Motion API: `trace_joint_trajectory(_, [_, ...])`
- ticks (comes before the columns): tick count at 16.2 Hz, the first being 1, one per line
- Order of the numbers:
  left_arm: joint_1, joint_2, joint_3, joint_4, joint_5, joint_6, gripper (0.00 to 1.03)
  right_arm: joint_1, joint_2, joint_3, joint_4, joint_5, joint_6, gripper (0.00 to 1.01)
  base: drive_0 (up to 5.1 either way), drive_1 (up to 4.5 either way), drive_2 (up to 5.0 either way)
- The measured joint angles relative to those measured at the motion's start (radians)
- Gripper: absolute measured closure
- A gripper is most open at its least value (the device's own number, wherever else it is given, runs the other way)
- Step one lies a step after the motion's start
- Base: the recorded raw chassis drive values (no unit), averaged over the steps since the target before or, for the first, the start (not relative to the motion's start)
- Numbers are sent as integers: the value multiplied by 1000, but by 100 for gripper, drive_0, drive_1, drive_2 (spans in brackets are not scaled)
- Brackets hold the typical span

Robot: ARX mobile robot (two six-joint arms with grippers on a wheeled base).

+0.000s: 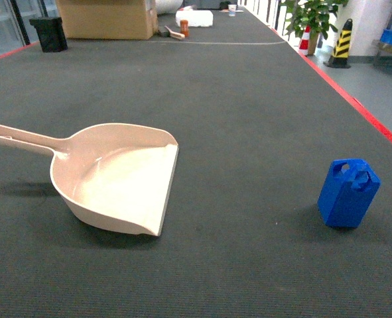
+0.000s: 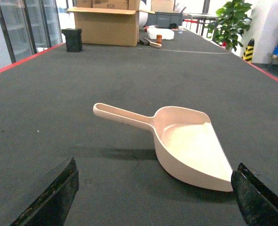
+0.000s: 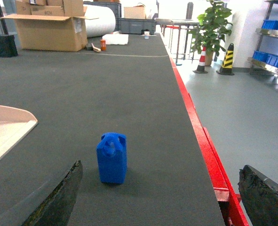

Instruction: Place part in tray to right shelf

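The part (image 1: 347, 193), a small bright blue jerrycan-shaped block, stands upright on the dark mat at the right. The beige tray (image 1: 116, 179) lies flat at the left, handle pointing left, nothing in it. In the right wrist view the part (image 3: 112, 158) stands ahead and left of centre of my open right gripper (image 3: 161, 181). My left gripper (image 2: 156, 186) is open, well above the mat just short of the tray (image 2: 186, 146). The right shelf (image 3: 263, 63) with blue crates stands far off at the right. Neither gripper shows in the head view.
A red edge strip (image 1: 355, 99) borders the mat on the right, with grey floor beyond. At the far end stand a cardboard box (image 1: 106, 18), a black bin (image 1: 48, 33) and a white box (image 1: 194, 18). A potted plant (image 1: 312, 16) and a striped cone (image 1: 342, 41) stand off the mat.
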Motion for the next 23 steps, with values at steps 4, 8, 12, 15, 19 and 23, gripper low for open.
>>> trace_joint_trajectory(4, [0, 0, 0, 0, 0, 0, 5, 0, 0, 0, 0, 0, 0, 3, 0, 0, 0])
trace_joint_trajectory(8, [0, 0, 0, 0, 0, 0, 5, 0, 0, 0, 0, 0, 0, 3, 0, 0, 0])
trace_joint_trajectory(12, [0, 0, 0, 0, 0, 0, 5, 0, 0, 0, 0, 0, 0, 3, 0, 0, 0])
trace_joint_trajectory(15, [0, 0, 0, 0, 0, 0, 5, 0, 0, 0, 0, 0, 0, 3, 0, 0, 0])
trace_joint_trajectory(19, [0, 0, 0, 0, 0, 0, 5, 0, 0, 0, 0, 0, 0, 3, 0, 0, 0])
trace_joint_trajectory(23, [0, 0, 0, 0, 0, 0, 5, 0, 0, 0, 0, 0, 0, 3, 0, 0, 0])
